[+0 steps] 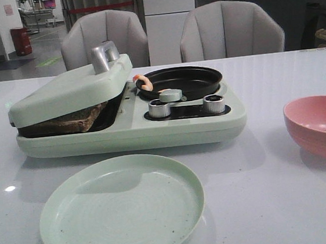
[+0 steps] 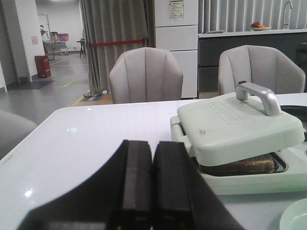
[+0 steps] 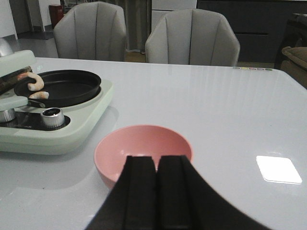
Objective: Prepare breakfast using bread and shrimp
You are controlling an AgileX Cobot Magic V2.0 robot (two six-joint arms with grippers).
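Bread (image 1: 70, 123) lies flat in the left bay of a mint-green breakfast maker (image 1: 129, 131), its long side running left to right along the appliance, with only its dark brown crust edge showing beneath the hinged lid (image 1: 69, 91), which rests tilted on top of it and carries a silver handle (image 1: 104, 55); how many slices are stacked there cannot be told. From the left wrist view the left gripper (image 2: 152, 184) hangs above the white table (image 1: 288, 202) near that sandwich bay, its two black fingers (image 2: 135, 182) pressed together with nothing between them. Just in front of the appliance sits an empty pale green plate (image 1: 121, 211). Further right, a round black pan (image 1: 179, 82) sits on the maker's right half, above two silver knobs (image 1: 160, 108), and the shrimp (image 1: 141, 81) lies on the pan's left rim, small, pinkish-orange and curled, so that no clear long axis can be read. In the right wrist view a second pale curl (image 3: 38, 95) shows beside it near the pan's handle. Well to the right stands a pink bowl (image 1: 321, 126), empty, and the right gripper (image 3: 156, 191) hovers well back from it and higher up, fingers closed on nothing
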